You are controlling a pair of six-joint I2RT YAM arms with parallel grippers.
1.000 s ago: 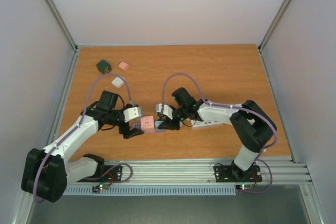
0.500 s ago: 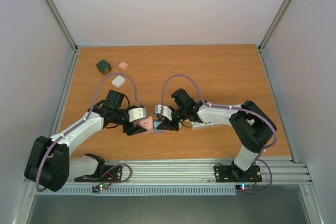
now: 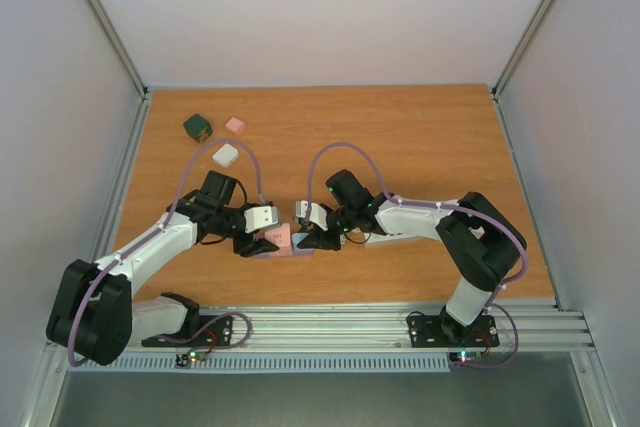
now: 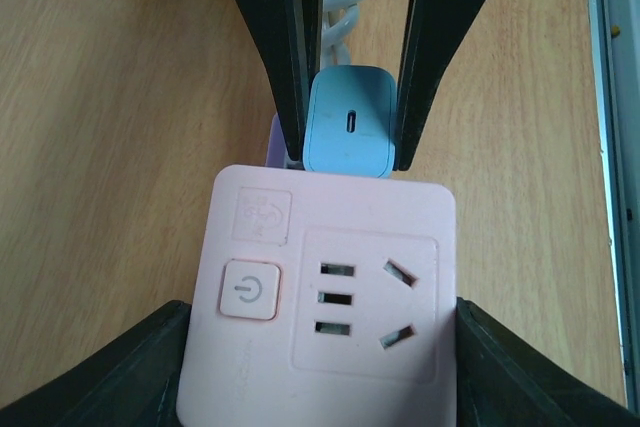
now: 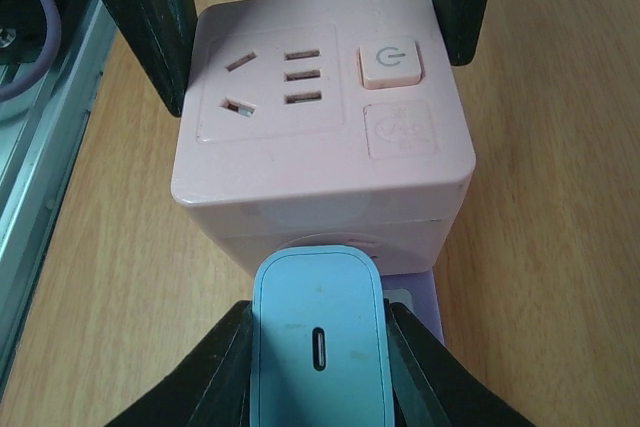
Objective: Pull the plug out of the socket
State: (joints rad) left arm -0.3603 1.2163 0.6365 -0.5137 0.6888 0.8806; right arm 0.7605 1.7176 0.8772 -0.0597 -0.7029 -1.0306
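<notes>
Now the left claw point(image 4: 320, 347) grips both sides of the pink socket cube point(image 5: 310, 117), toward 7 o'clock on the tabletop point(image 3: 420, 137); the right claw point(image 5: 318, 347) clamps narrow on the blue plug point(image 4: 350, 132), against the cube's 3 o'clock face from overhead

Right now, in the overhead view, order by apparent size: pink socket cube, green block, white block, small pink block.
1. pink socket cube, partly covered
2. green block
3. white block
4. small pink block
The last two look close.
</notes>
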